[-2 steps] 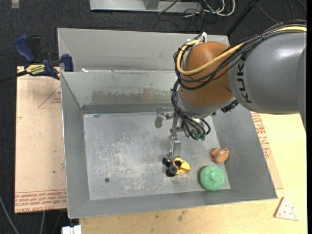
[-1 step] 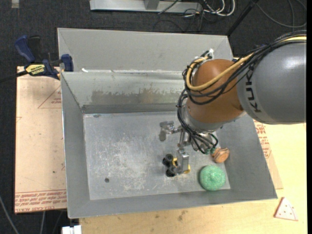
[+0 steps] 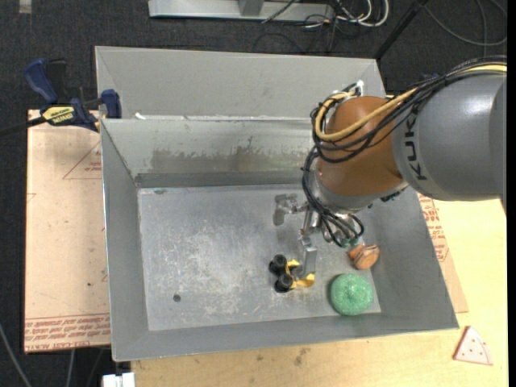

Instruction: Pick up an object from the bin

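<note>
Here the gripper (image 3: 307,255) hangs low in the lower middle of the frame. Its metal tip is just above a small black and yellow toy (image 3: 289,277), which lies on the floor of the bin (image 3: 201,240). How wide the jaws stand I cannot tell (the orange wrist cover (image 3: 359,156) and the cables (image 3: 367,126) hide much of them), and I see nothing in their hold.

The main danger, in my judgement, is the toy itself. It looks like hard plastic with several round black knobs and a thin yellow part, so it offers no flat sides. A closing grip could pinch one knob only, and the toy could then twist out or skid on the bare, scratched metal floor.

A second danger is the neighbours. To the lower right, near the toy, sits a green ball (image 3: 351,293) with a rough, fuzzy surface. Above it is a small orange-brown piece (image 3: 364,255), smooth and rounded, close beside the gripper. A sideways move could push either of them away.
</note>
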Robot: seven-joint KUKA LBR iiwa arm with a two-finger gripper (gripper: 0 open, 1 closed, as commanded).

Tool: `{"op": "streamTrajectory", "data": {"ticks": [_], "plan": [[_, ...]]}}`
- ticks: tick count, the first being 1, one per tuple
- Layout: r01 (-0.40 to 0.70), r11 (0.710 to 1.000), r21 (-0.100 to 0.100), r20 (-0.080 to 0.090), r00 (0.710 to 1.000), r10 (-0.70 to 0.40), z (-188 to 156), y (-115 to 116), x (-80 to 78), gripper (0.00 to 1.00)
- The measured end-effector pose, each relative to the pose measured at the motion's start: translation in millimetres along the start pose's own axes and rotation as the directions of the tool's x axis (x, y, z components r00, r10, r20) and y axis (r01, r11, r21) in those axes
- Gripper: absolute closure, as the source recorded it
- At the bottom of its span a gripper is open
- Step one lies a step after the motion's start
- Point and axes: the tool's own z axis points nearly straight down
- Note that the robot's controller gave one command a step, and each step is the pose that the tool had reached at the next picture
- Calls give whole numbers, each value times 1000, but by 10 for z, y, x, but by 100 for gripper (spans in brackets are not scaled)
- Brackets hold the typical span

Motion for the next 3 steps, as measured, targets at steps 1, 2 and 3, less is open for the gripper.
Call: {"op": "streamTrajectory", "data": {"ticks": [1,2,3], "plan": [[10,1000,1,2,1000,-10,228,-53,20,0],[18,1000,1,-1,1000,-18,406,-237,254,100],[17,1000,1,-1,1000,-17,406,-237,253,100]]}}
